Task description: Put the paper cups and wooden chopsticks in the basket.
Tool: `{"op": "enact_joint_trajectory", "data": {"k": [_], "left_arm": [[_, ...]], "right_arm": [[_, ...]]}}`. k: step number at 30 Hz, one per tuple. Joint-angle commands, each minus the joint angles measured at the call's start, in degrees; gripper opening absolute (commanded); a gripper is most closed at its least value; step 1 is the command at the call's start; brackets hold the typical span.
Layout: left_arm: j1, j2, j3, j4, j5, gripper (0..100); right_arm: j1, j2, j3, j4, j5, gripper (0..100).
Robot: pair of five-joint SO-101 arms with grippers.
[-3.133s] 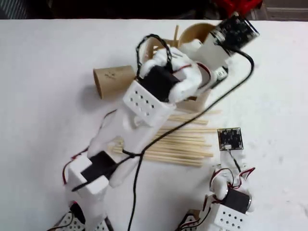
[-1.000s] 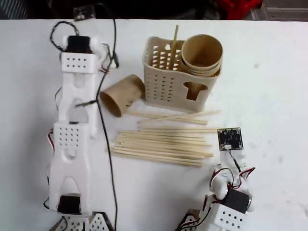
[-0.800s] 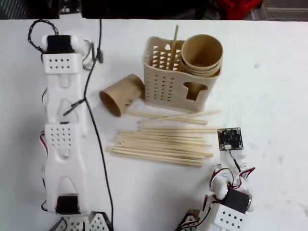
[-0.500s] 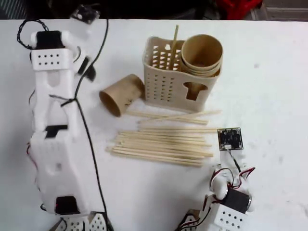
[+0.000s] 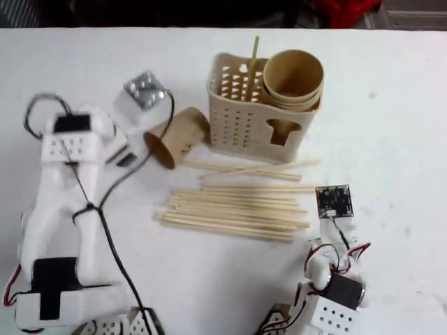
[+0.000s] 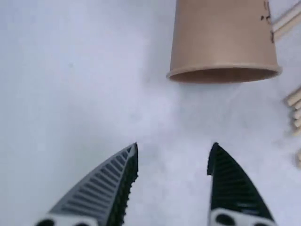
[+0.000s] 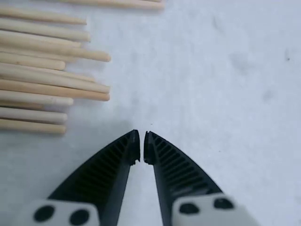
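Left gripper (image 6: 174,146), open, faces the rim of the paper cup (image 5: 176,137) lying left of frame centre, with bare table (image 6: 70,70) between them. Right gripper (image 7: 141,134) is closed, just beside the ends of the chopsticks (image 7: 51,84).

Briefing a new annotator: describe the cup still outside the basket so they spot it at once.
Start at the cream perforated basket. Just left of it is a brown paper cup. Unlike the cups stacked upright inside the basket, it lies on its side.
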State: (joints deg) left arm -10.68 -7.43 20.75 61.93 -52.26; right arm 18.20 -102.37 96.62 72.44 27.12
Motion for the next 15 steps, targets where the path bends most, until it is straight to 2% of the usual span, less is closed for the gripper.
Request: {"op": "enact_joint_trajectory", "data": {"k": [1,3,8,15], "left_arm": [[2.0,-3.0,12.4,-22.1,-0.5,28],[3.4,-1.4,13.5,-26.5,-0.3,28],[5.3,5.1,11.3,-35.4,6.0,28],[7.7,14.7,5.3,-37.8,6.9,28]], "right_arm": [[0.4,-0.6,0.3,0.3,0.4,3.5],[0.4,-0.6,0.3,0.3,0.4,3.5],[0.4,-0.6,0.3,0.3,0.4,3.5],[0.4,-0.6,0.3,0.3,0.4,3.5]]}}
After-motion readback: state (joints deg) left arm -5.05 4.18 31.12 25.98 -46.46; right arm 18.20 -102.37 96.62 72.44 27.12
